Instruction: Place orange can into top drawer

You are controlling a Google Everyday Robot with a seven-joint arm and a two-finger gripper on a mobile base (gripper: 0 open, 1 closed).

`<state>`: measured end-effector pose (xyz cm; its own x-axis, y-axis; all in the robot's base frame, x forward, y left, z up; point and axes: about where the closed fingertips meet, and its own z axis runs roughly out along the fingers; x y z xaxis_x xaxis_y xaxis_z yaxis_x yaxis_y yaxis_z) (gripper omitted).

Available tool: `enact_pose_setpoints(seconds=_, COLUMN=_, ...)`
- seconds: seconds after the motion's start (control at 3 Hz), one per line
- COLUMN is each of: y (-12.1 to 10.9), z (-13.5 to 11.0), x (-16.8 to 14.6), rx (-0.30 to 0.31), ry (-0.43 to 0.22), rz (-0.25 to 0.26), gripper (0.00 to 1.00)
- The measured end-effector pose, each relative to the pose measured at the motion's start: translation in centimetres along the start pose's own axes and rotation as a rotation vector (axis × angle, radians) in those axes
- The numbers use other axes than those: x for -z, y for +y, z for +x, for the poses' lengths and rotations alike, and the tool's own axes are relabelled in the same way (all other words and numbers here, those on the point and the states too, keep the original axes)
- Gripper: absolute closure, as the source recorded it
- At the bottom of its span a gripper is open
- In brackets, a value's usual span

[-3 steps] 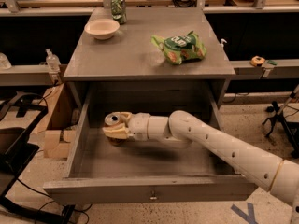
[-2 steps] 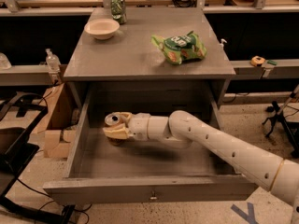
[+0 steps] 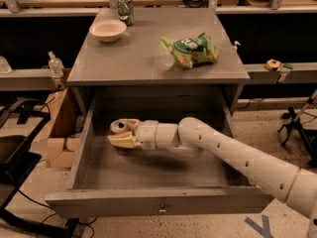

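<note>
The top drawer (image 3: 158, 205) is pulled wide open under the grey cabinet top. My white arm reaches from the lower right into it. My gripper (image 3: 123, 134) is at the drawer's left side, low over its floor, with its pale fingers (image 3: 120, 141) around the orange can (image 3: 119, 127). The can stands upright inside the drawer, its silver top showing; its body is mostly hidden by the fingers.
On the cabinet top (image 3: 148, 58) sit a white bowl (image 3: 108, 30), a green can (image 3: 125, 8) at the back left and a green chip bag (image 3: 190, 50). A cardboard box (image 3: 60, 133) stands left of the drawer. Shelves run along both sides.
</note>
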<state>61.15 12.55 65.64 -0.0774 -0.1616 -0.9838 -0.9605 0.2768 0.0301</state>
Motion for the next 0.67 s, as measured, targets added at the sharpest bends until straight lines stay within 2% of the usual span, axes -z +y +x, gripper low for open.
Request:
enact_pose_setpoints(seconds=0.33, y=0.0, z=0.0, x=0.0, rx=0.0, ry=0.0, rz=0.0, gripper=0.05)
enact_pose_setpoints(seconds=0.67, y=0.05, z=-0.02, x=-0.06, rx=0.0, ry=0.0, rz=-0.001, gripper=0.0)
